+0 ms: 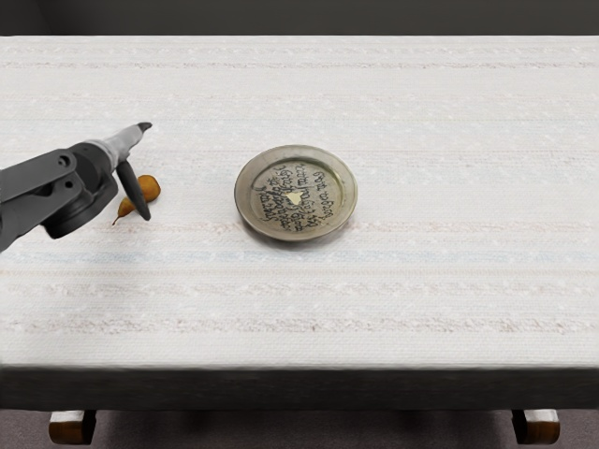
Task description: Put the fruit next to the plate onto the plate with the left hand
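Partly, the left hand [106, 166] covers the fruit [150, 186]; plate [245, 196] lies apart

A round grey metal plate [245, 196] lay near the middle of the white cloth-covered table [440, 290]. A small orange-brown pear [148, 187] lay on the table left of the plate, apart from it. My left hand [89, 182] stood just left of the pear, with one finger [136, 196] crossing in front of it.

A simulated, home-like dining spot: a pale, woven-looking desk [449, 281] on wooden feet [73, 427] carries a decorated plate [249, 200], with a plain dark backdrop [299, 17] behind it.
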Robot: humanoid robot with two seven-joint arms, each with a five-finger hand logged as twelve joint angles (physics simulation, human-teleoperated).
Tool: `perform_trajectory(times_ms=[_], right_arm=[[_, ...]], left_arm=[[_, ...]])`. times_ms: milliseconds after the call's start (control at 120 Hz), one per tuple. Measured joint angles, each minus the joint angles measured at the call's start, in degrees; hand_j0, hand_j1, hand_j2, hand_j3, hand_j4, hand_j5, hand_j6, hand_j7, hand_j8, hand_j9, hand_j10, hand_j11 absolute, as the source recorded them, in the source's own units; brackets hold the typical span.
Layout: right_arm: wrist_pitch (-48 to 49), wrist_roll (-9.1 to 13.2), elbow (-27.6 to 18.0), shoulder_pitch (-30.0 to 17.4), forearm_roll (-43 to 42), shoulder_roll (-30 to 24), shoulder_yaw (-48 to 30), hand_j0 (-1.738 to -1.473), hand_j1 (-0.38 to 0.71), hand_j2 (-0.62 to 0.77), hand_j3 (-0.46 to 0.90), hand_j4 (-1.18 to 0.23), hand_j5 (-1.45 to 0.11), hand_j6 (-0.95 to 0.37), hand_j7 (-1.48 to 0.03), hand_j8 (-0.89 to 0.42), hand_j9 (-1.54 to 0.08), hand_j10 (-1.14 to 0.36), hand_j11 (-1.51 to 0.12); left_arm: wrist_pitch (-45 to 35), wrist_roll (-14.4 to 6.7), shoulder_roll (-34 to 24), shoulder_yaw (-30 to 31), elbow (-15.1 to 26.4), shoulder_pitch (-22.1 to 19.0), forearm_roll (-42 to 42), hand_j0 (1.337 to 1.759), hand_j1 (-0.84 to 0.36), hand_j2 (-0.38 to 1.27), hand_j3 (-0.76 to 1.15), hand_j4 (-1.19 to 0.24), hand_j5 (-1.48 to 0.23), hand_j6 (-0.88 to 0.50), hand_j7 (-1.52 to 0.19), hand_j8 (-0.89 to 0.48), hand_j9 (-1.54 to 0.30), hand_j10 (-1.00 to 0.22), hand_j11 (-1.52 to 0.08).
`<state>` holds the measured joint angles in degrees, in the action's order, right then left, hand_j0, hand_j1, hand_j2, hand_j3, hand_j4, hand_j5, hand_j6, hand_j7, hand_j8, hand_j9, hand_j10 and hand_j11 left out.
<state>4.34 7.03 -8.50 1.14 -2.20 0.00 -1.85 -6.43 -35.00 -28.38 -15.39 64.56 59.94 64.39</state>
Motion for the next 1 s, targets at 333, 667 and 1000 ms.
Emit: perform_trajectory(times_ms=[333,667,1000], right_arm=[[0.01,0.0,0.01,0.0,0.0,0.0,0.0,-1.658,-0.35,0.0,0.0,0.0,0.0,0.0,0.0,0.0,0.0,0.0,0.0],[0.01,0.0,0.01,0.0,0.0,0.0,0.0,-1.658,-0.35,0.0,0.0,0.0,0.0,0.0,0.0,0.0,0.0,0.0,0.0],[0.01,0.0,0.0,0.0,0.0,0.0,0.0,-1.658,-0.35,0.0,0.0,0.0,0.0,0.0,0.0,0.0,0.0,0.0,0.0]], left_arm=[[-2.34,0.0,0.99,0.23,-0.23,-1.59,-0.06,1.658,0.2,0.03,0.0,-0.13,-0.17,-0.13,-0.17,-0.13,-0.17,-0.13,-0.17],[-2.6,0.0,1.14,0.43,-0.62,-2.86,-0.08,1.658,0.03,0.06,0.0,-0.27,-0.35,-0.27,-0.35,-0.27,-0.35,-0.27,-0.35],[-2.56,0.0,0.96,0.53,-1.06,-3.16,-0.08,1.658,-0.14,0.08,0.0,-0.41,-0.53,-0.4,-0.53,-0.41,-0.53,-0.41,-0.53]])
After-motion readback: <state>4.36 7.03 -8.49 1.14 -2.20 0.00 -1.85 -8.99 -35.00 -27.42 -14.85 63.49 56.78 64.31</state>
